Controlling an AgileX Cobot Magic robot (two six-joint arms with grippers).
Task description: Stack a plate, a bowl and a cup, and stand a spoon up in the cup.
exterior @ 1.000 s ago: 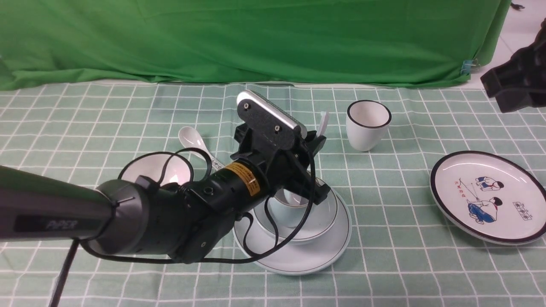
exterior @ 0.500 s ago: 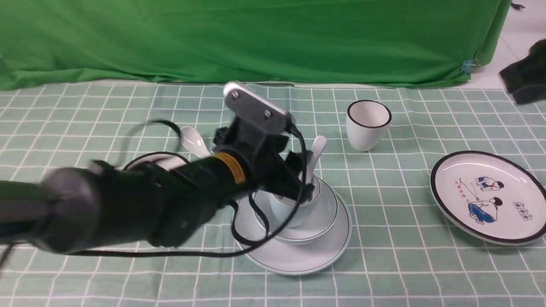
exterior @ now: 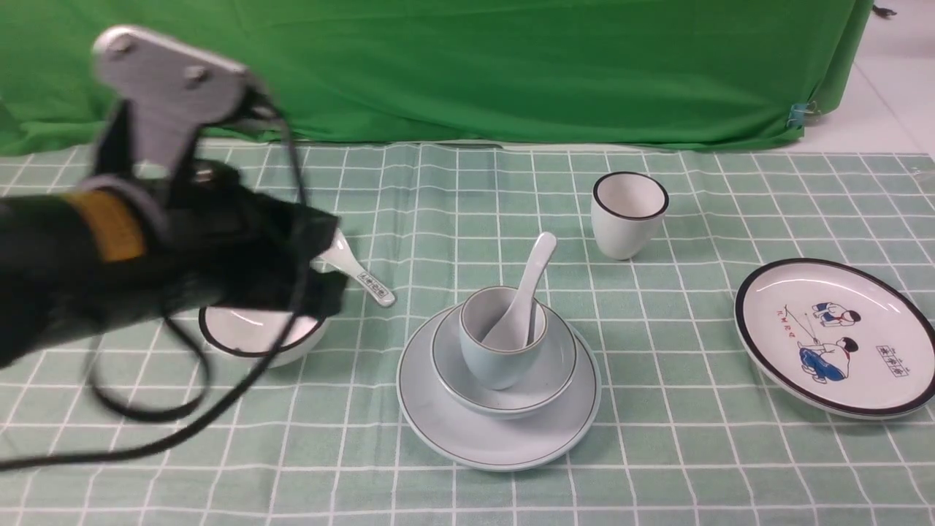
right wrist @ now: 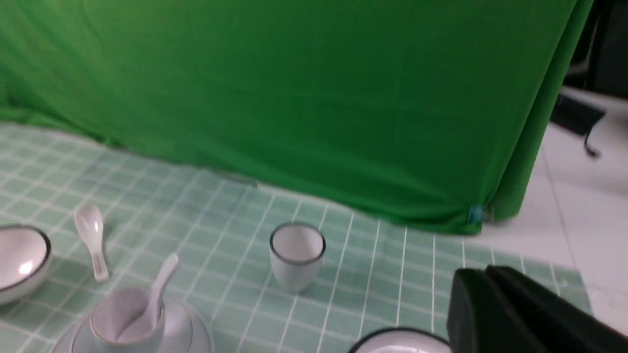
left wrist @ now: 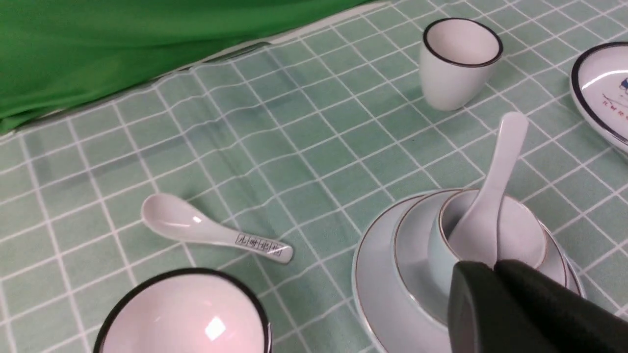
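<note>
Front view; left gripper [exterior: 329,256] closed, empty; spoon [exterior: 537,270] apart (upright-ish, in cup [exterior: 500,361])

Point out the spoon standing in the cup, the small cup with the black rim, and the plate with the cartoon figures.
Spoon in the cup [exterior: 536,267]: front view, on its handle.
Black-rimmed cup [exterior: 625,232]: front view, on its outer side.
Cartoon plate [exterior: 774,292]: front view, on its bare white surface.

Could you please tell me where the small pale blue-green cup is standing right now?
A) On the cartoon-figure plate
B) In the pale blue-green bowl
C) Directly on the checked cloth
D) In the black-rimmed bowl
B, since the cup stands inside the wide pale bowl, with the spoon leaning in it.
</note>
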